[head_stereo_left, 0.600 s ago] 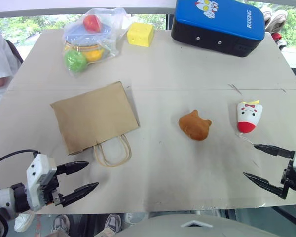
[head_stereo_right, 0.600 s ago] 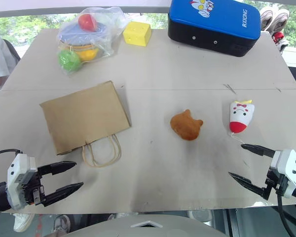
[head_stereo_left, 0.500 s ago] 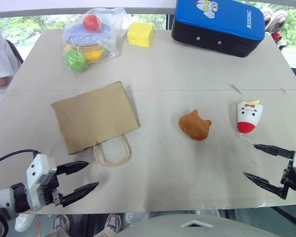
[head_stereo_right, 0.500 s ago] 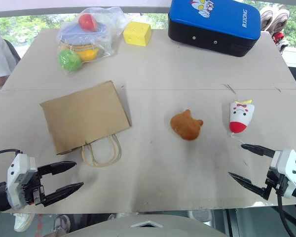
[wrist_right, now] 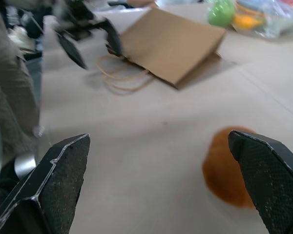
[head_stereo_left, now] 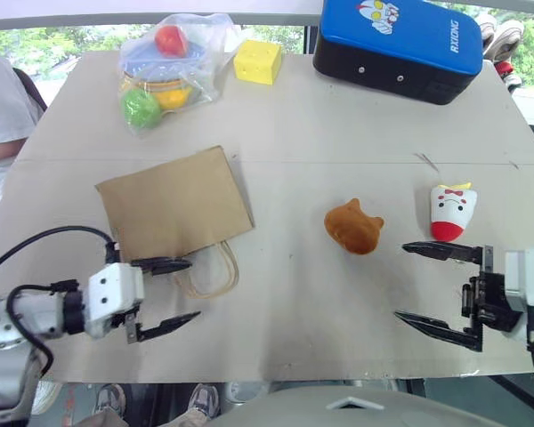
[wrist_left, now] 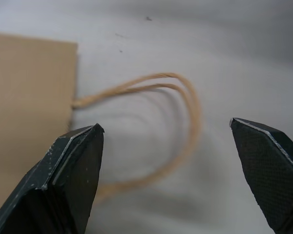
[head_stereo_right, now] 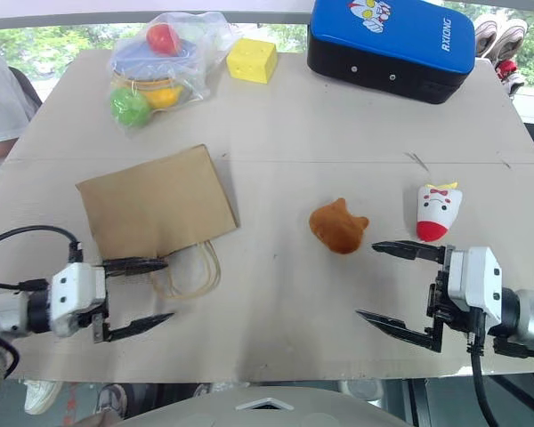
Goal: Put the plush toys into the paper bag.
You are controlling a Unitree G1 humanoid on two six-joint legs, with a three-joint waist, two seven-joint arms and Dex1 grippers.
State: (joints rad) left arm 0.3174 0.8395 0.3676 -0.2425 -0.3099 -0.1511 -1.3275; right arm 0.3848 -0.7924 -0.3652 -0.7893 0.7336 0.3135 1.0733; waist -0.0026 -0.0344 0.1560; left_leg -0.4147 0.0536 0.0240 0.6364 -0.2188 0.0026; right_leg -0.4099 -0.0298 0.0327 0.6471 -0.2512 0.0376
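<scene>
Both your grippers have moved inward since the earlier frame.
Your left gripper, fingers wide and empty, now straddles the paper bag's handles near the table's front-left; your right gripper, wide and empty, sits beside the orange-brown plush and white cone plush.

Table: pale beige top, a seam running left to right across the middle, grey scuffs toward the near edge. Lying directly on it: brown paper bag, flat, left of centre, its twisted loop handles pointing toward the near edge; orange-brown plush animal head, near centre; white cone-shaped plush with red bow and red tip, to the right of the head and apart from it; clear plastic bag of coloured balls, far left; yellow cheese-like block, just right of that bag; blue-and-black case, far right.
</scene>
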